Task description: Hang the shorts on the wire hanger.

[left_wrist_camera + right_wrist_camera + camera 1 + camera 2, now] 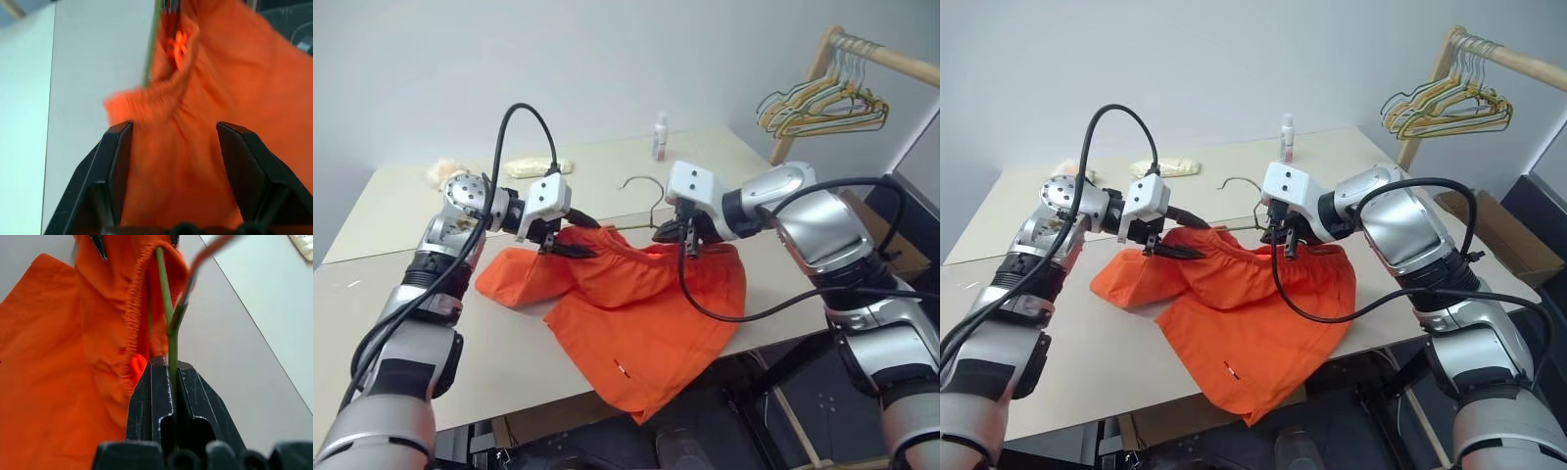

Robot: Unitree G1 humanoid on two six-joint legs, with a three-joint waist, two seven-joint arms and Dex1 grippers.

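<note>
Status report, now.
Right gripper shut on thin wire hanger. Left gripper open over bright orange cloth shorts. Nothing in the way.

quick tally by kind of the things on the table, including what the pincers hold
shorts: 1
wire hanger: 1
spray bottle: 1
pale bundles at the far edge: 2
total: 5

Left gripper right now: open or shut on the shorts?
Open. In the left wrist view the left gripper has its fingers spread wide, with the orange shorts lying between them, not pinched.
</note>
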